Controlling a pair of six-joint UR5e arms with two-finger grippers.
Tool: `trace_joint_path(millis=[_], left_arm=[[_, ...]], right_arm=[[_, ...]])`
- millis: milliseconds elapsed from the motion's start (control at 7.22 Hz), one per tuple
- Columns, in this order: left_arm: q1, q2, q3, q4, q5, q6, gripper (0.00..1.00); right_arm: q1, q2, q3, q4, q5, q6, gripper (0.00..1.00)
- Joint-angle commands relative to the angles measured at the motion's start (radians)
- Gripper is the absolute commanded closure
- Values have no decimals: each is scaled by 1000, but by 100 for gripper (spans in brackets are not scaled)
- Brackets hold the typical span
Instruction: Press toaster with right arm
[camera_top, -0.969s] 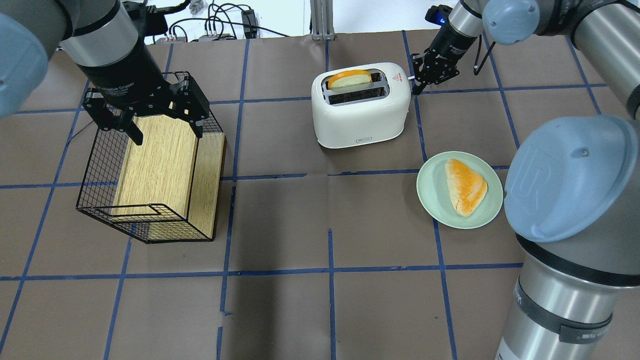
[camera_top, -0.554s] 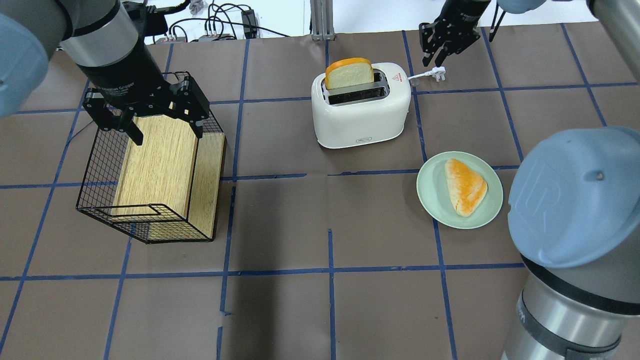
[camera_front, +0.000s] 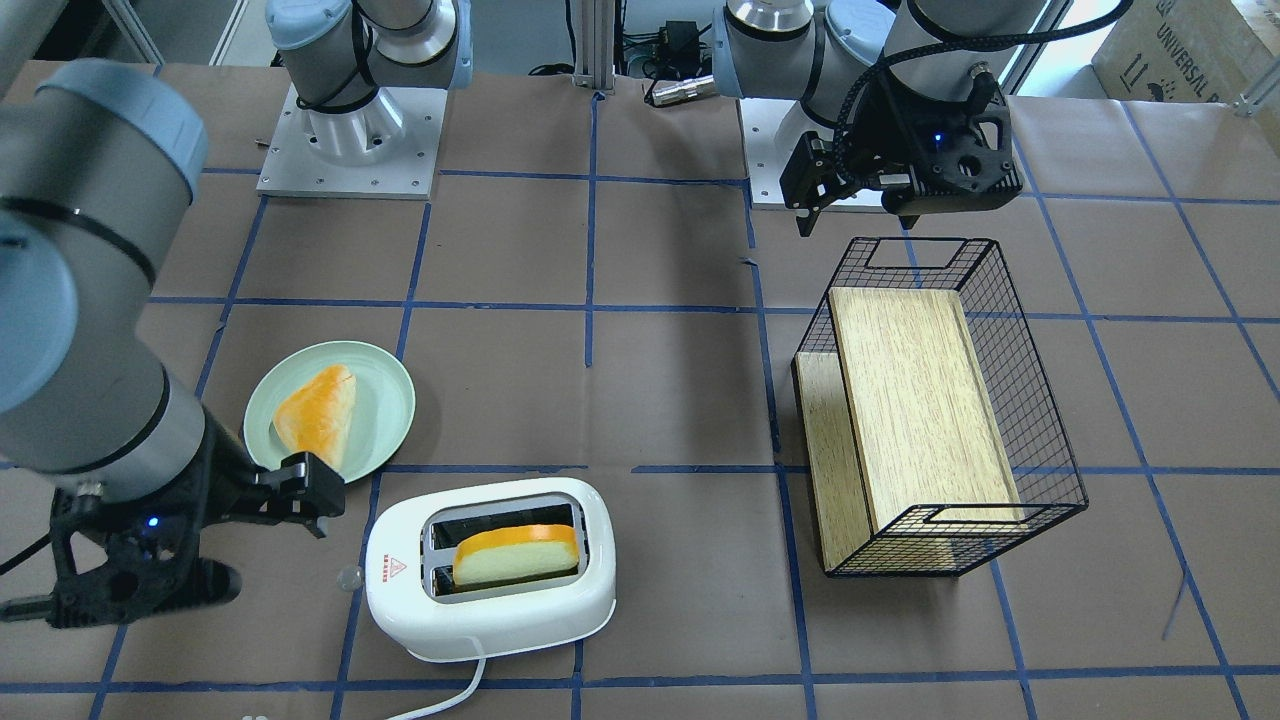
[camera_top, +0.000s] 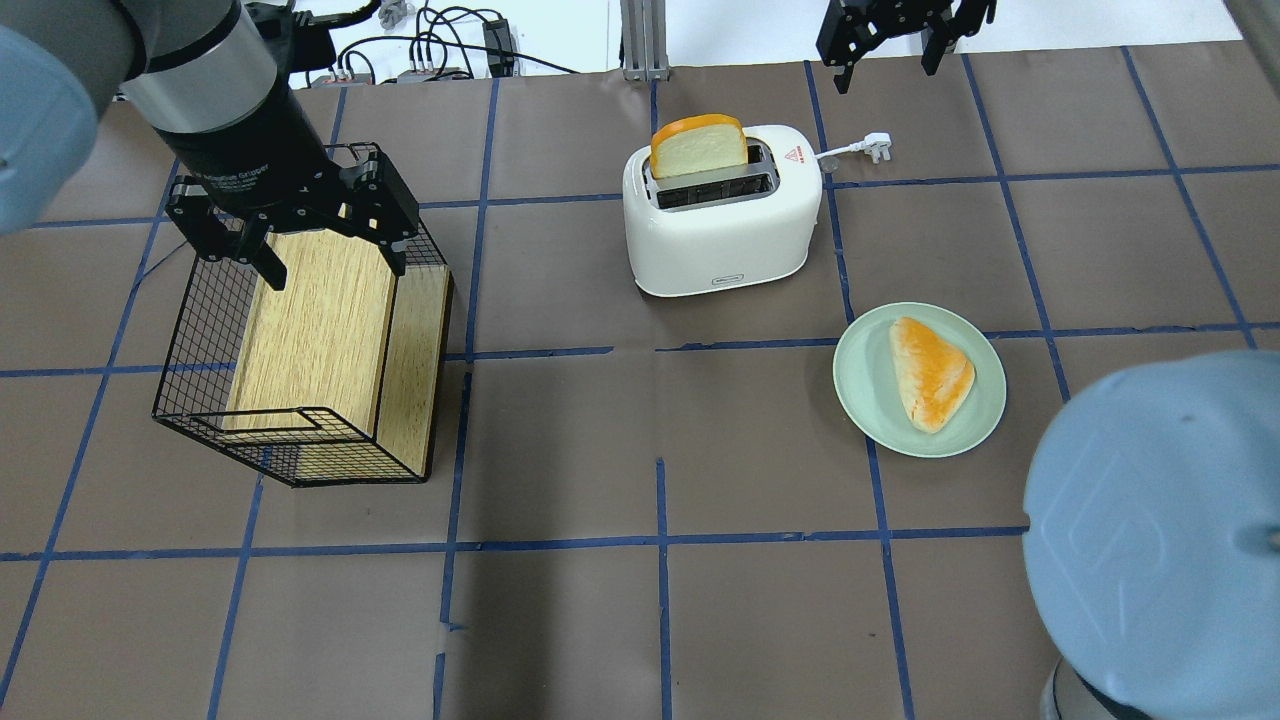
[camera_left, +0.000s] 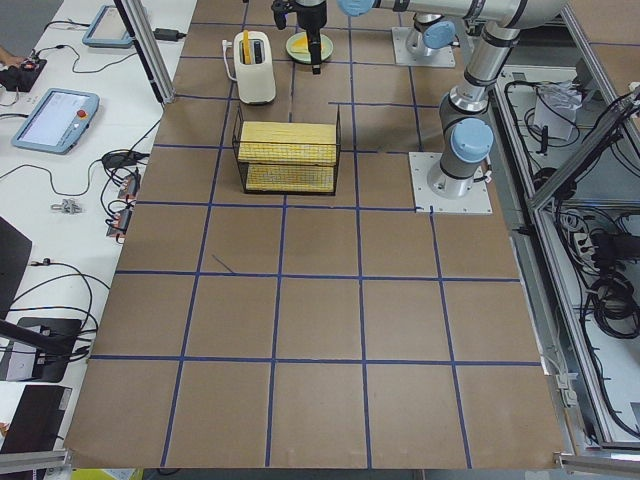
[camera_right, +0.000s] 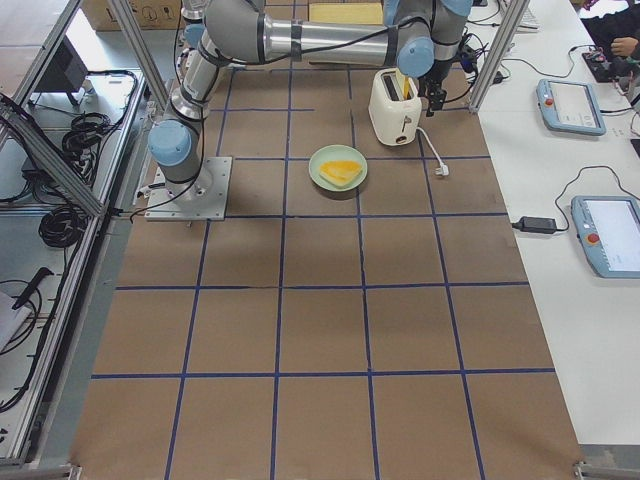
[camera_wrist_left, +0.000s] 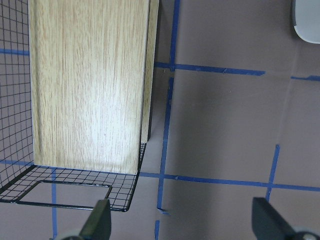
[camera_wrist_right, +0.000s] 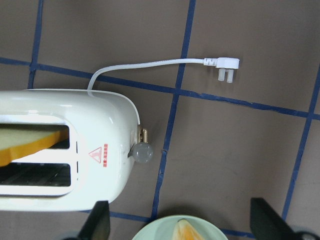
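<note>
The white toaster (camera_top: 722, 225) stands at the table's far middle, with a slice of bread (camera_top: 698, 147) standing up out of its back slot. It also shows in the front view (camera_front: 490, 600). Its clear knob (camera_wrist_right: 142, 152) sticks out of its end in the right wrist view, beside the red triangle mark. My right gripper (camera_top: 885, 35) is open and empty, raised above and beyond the toaster's knob end, clear of it. It also shows in the front view (camera_front: 272, 548). My left gripper (camera_top: 300, 240) is open and empty over the wire basket (camera_top: 190, 330).
A pale green plate (camera_top: 860, 400) with a triangular piece of bread (camera_top: 932, 372) lies right of and nearer than the toaster. The toaster's white cord ends in a loose plug (camera_top: 878, 145). The black wire basket holds a wooden board (camera_top: 320, 330).
My right gripper has left the toaster's knob end, risen and moved away, and its fingers have spread. The slice has popped up in the slot. The left arm has not moved.
</note>
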Motion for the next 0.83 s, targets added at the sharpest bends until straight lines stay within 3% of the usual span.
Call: trace_joint_path(millis=[0, 415, 692], left_arm=[[0, 0, 0, -1, 0, 0, 0], [0, 0, 0, -1, 0, 0, 0], [0, 0, 0, -1, 0, 0, 0]], right_arm=[[13, -169, 176, 15, -38, -4, 0], [-5, -352, 399, -11, -48, 5, 0], [-32, -387, 420, 78, -47, 8, 0]])
